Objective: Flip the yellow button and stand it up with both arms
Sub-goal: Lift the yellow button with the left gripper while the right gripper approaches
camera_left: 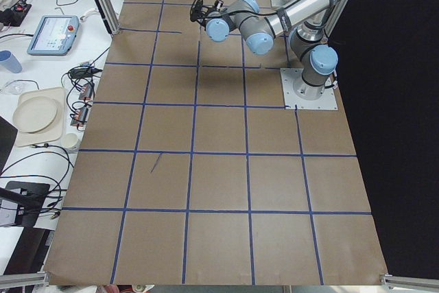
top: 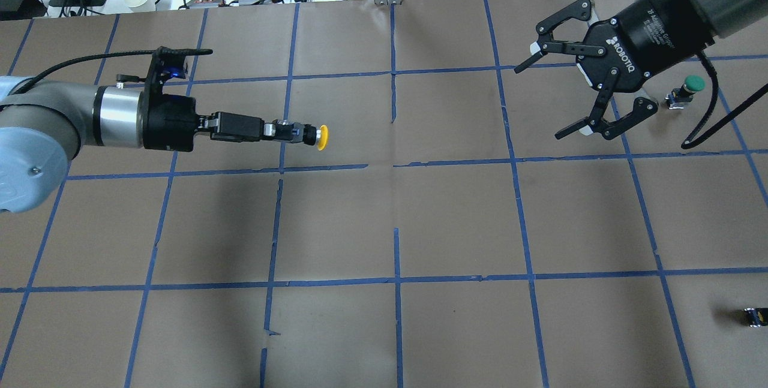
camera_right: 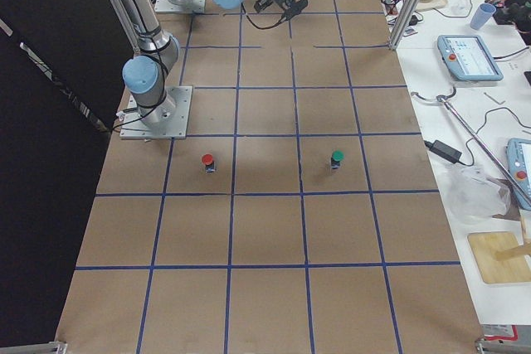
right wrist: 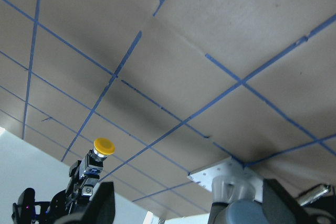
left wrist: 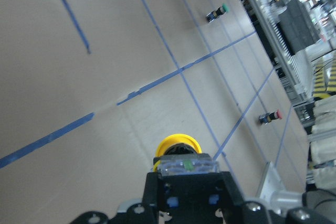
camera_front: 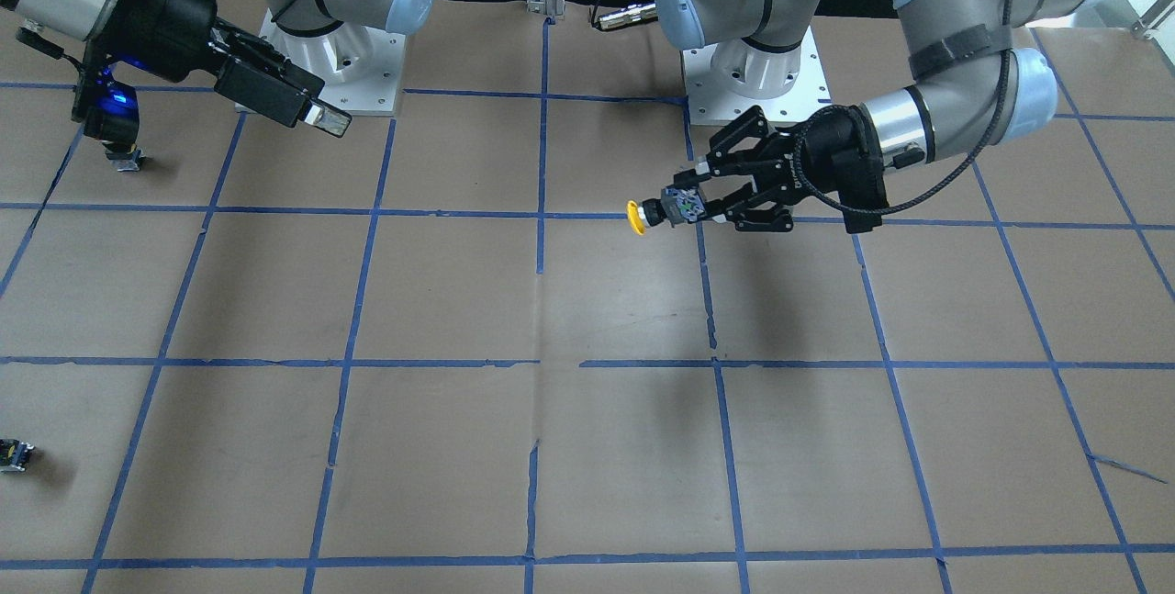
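Observation:
My left gripper is shut on the blocky base of the yellow button and holds it level above the table, cap pointing toward the table's middle. In the front view the left gripper holds the button the same way. The left wrist view shows the yellow cap just past the fingertips. My right gripper is open and empty, well above the table at the far right, apart from the button. The right wrist view shows the button far off.
A green-capped button stands just behind my right gripper. A red-capped button stands near the right arm's base plate. Its black base shows at the top view's near right edge. Cables and dishes lie beyond the far edge.

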`<action>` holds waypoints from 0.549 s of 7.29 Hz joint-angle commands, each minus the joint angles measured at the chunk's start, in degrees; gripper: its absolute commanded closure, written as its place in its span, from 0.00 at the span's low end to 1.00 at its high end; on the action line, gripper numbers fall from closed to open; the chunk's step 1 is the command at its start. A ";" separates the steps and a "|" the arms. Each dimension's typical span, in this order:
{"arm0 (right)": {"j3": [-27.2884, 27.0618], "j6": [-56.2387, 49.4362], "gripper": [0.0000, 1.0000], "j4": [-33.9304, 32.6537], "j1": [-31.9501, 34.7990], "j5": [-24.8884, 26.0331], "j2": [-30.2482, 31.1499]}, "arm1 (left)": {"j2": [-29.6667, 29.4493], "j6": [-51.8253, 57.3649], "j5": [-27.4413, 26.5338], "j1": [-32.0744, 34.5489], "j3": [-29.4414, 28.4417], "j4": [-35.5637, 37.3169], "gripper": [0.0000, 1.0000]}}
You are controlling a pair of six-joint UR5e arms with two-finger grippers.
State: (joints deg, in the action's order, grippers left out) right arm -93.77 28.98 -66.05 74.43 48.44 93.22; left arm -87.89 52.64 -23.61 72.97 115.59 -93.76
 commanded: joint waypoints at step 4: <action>-3.96 0.64 0.00 15.75 -0.51 -19.57 -0.40 | 1.32 -18.62 23.94 9.74 0.16 0.68 0.97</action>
State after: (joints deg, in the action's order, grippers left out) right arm -97.24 29.63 -53.77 73.94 33.80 92.85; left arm -86.32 35.73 -3.88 82.07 115.74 -92.97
